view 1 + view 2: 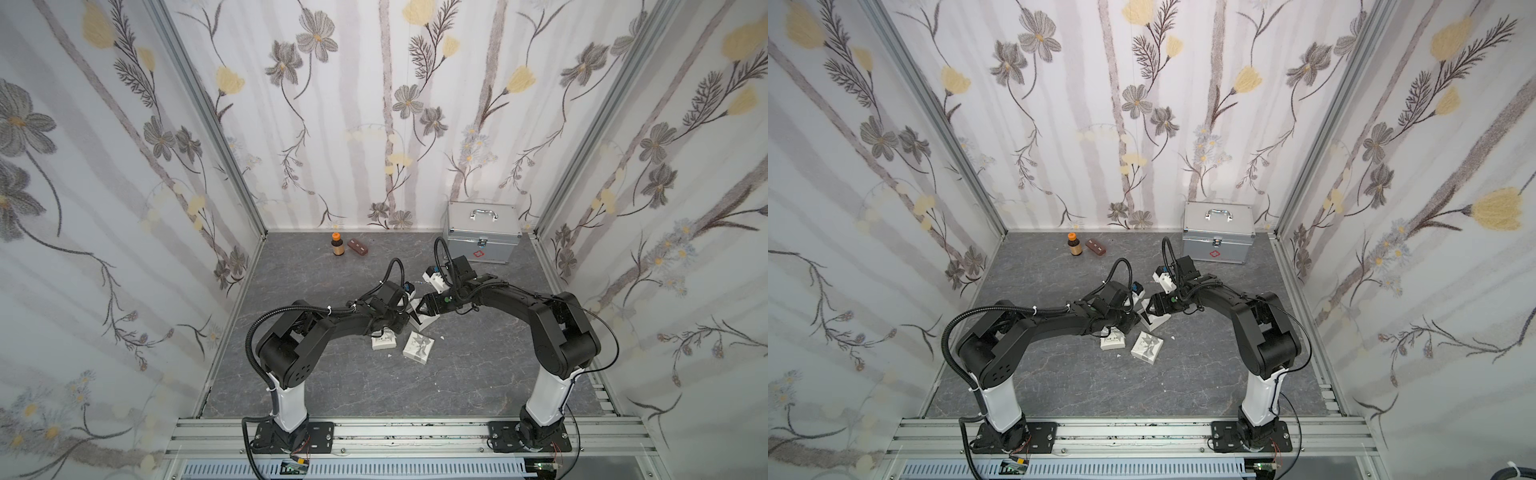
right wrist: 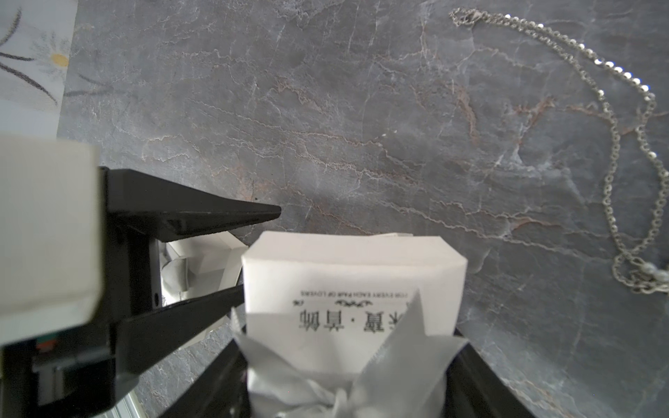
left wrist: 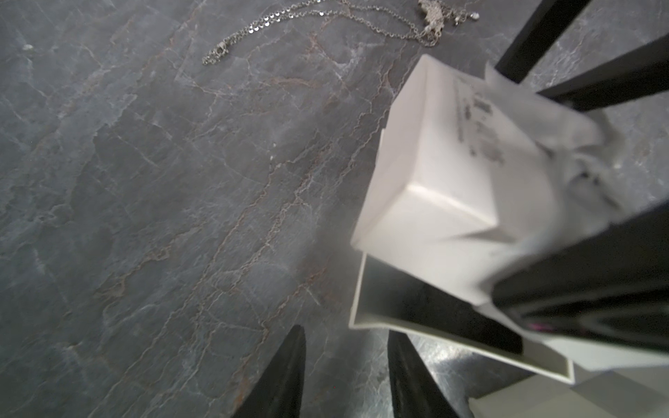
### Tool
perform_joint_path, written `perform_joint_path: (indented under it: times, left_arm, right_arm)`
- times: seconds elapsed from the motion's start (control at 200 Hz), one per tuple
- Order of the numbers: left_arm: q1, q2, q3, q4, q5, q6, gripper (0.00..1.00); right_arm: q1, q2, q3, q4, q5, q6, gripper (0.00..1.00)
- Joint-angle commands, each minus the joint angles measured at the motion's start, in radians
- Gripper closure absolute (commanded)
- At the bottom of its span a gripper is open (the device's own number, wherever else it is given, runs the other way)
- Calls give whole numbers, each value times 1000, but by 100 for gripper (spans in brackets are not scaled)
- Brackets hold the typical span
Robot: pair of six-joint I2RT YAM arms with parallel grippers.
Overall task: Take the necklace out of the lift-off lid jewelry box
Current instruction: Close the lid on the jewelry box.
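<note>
Removal looks finished: the necklace (image 3: 315,21) lies loose on the table (image 3: 144,217) along the upper edge of the left wrist view, apart from the box (image 3: 358,289). The right gripper (image 1: 424,309) is clamped on the lid (image 3: 434,181), which tilts over the box at right. The left gripper (image 3: 344,347) stands partly spread and empty. The box seems empty, though it is half hidden. Next, I judge, the lid needs setting down clear of the necklace.

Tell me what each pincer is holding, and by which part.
The right pincer grips the white cardboard lid with a grey ribbon bow by its opposite sides, near the bow. The left pincer is open, holding nothing.
</note>
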Motion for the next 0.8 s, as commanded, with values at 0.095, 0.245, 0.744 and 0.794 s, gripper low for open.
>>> perform_joint_path:
  times: [0.095,0.245,0.744,0.794]
  left_arm:
    - [-1,5,10,61,-49,-26,61]
    - [-1,6,10,62,-63,-28,61]
    - [1,16,19,82,-87,-31,61]
    - [1,19,22,84,-91,-33,61]
  right_arm:
    - [-1,-32,-9,-7,-7,-12,32]
    - [-7,-49,-4,-31,-6,-10,32]
    - [-36,8,53,-75,-36,-32,31]
    - [-36,17,61,-81,-40,-35,30]
